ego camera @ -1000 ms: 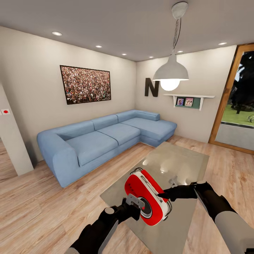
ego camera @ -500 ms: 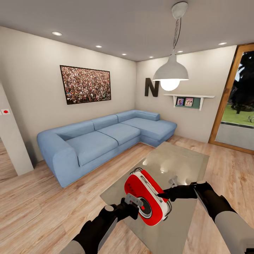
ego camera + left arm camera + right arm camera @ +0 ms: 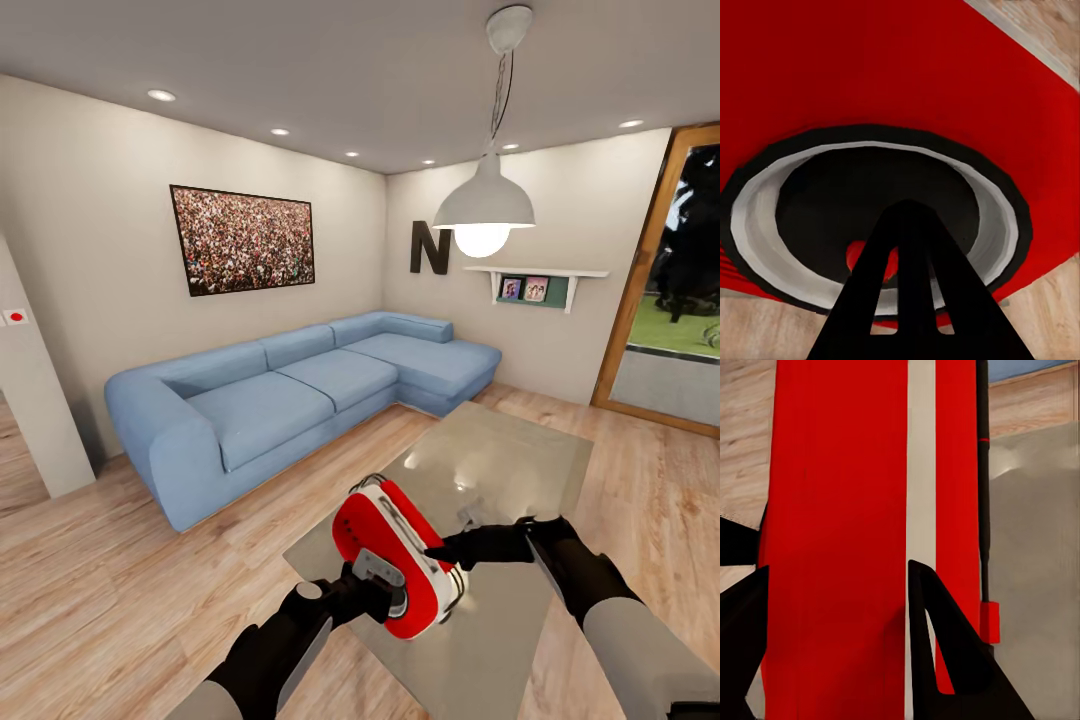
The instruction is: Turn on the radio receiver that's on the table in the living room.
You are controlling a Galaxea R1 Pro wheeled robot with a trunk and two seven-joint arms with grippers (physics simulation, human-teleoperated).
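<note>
right end effector (image 3: 440, 553) clamped on the red radio receiver (image 3: 392, 558), held over the glass desk (image 3: 520, 470), left end effector (image 3: 385, 590) pinched together, poking its dial at 7 o'clock

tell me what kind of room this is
A living room, most likely: a long blue L-shaped sofa runs along the walls, a low grey glass-topped coffee table stands on the light wood floor before it, and a framed crowd-pattern picture hangs above.
</note>
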